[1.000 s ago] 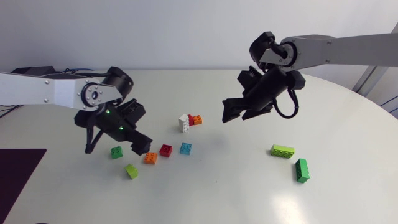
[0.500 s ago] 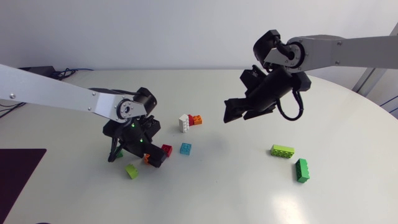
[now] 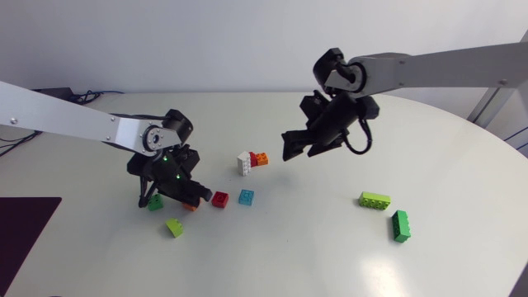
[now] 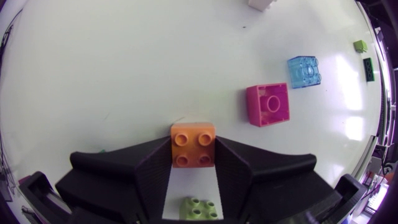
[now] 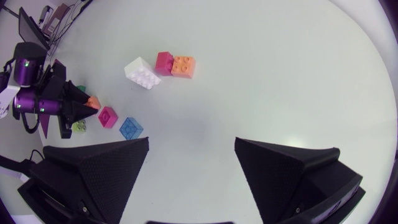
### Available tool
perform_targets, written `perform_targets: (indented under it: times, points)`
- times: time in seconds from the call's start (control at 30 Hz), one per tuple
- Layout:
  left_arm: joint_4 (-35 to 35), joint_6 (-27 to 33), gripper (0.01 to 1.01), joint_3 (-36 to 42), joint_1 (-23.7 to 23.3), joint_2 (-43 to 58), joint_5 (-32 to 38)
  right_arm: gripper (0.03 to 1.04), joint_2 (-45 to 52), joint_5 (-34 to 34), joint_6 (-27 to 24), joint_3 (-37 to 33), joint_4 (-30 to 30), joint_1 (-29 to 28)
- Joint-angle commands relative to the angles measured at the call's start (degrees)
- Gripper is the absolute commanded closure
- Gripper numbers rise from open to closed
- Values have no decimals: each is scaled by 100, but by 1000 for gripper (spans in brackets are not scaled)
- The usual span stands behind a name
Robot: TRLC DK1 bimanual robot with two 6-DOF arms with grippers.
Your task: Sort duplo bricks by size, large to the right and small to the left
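Left jaws pinch the small orange brick, just beside the red brick; right jaws hang wide open, empty, well beyond that red brick. Best I lift straight, not nudging it.

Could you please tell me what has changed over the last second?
The left gripper swung in over the orange brick and closed on it, both fingers against its sides. The right gripper, open, shifted left toward the white brick. The red brick, blue brick, long lime brick and long dark green brick stayed put.
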State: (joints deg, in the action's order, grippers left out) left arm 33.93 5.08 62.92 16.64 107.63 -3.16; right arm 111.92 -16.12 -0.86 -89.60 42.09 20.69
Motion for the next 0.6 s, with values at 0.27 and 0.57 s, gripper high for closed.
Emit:
perform_targets:
  times: [0.27, 0.57]
  points:
    - [439, 643, 749, 54, -1462, -858, 8, 116, 2027, 320, 121, -2501, 722, 735]
    - [483, 749, 43, 230, -2025, -832, 17, 115, 3143, 496, 130, -4355, 1522, 1148]
